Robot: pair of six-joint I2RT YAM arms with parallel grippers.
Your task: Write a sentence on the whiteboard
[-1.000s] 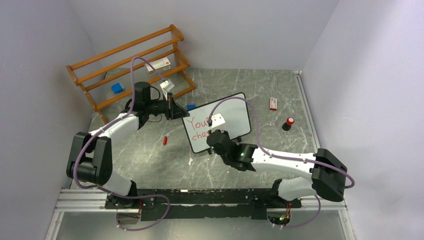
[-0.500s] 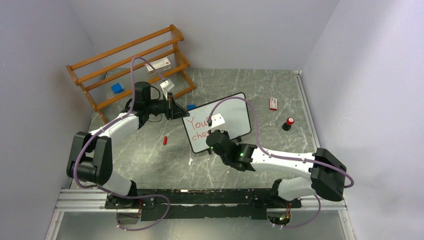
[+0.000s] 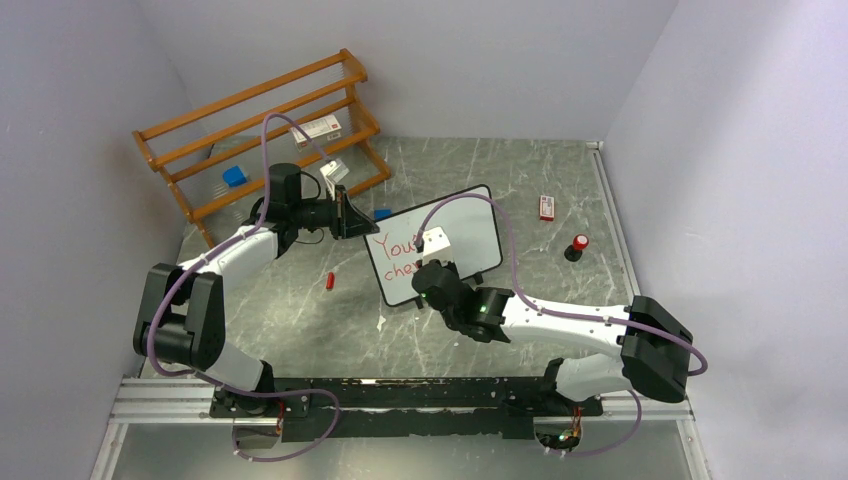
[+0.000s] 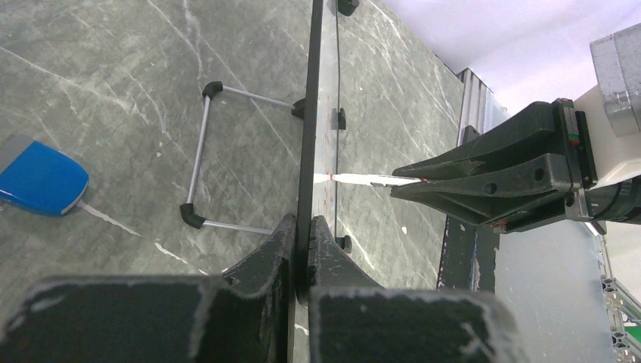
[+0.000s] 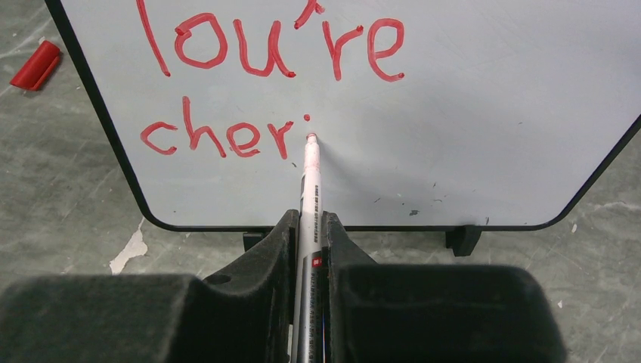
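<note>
whiteboard [image 3: 470,225] propped on its feet about mid-table [image 3: 560,180], well off every edge. left gripper [image 4: 302,227] fingers pinching the board's frame edge-on. right gripper [image 5: 309,221] fingers pressed onto the marker [image 5: 308,178]. sentence [image 5: 272,53] reads "you're", then "cher" below. marker tip touching the board just under a lone dot, right of the "r". likely mid "i". pull a short stroke straight down toward the board's bottom edge, light even pressure, matching the height of "cher". lift clean before the "s". clamp the frame firm against rocking. red cap [image 5: 34,64] on the table beside the board's left edge.
</note>
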